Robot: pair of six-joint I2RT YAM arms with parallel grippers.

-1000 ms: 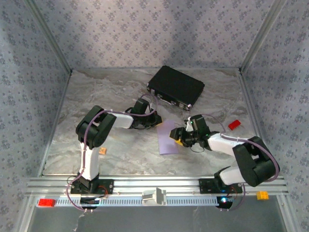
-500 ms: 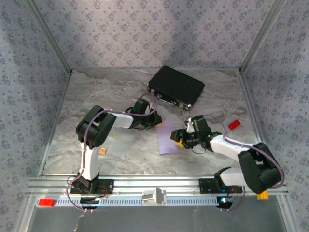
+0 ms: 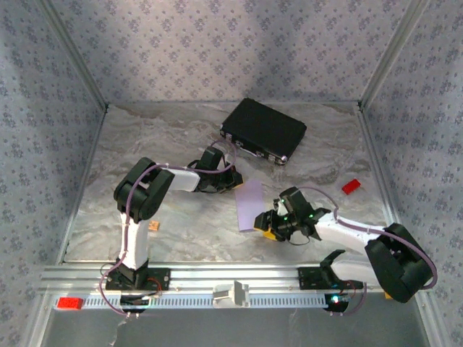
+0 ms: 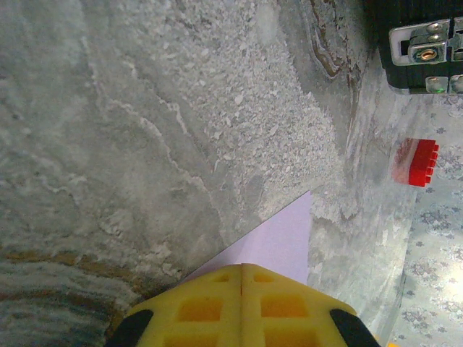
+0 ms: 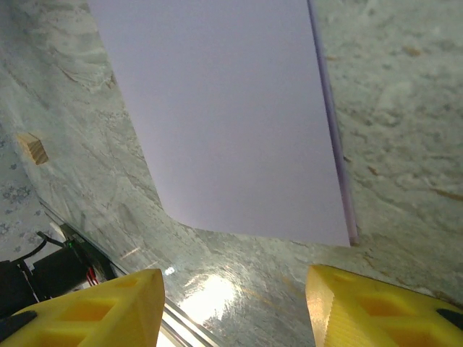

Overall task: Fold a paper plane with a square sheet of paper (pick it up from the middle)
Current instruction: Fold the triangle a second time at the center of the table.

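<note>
Lilac sheet (image 3: 250, 206) lengthwise near-to-far; left jaws clenched, maybe on it; right jaws apart.

No text, number or brand is legible anywhere. The square sheet of paper (image 5: 224, 116) is plain, and the black case (image 3: 263, 131) shows no readable mark.

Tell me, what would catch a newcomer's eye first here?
A pale lilac sheet of paper lies in the middle of the marbled table. The left tool, yellow-tipped and shut, sits at its far corner, while the right tool stands open just short of its near edge. A black case lies at the back.
</note>
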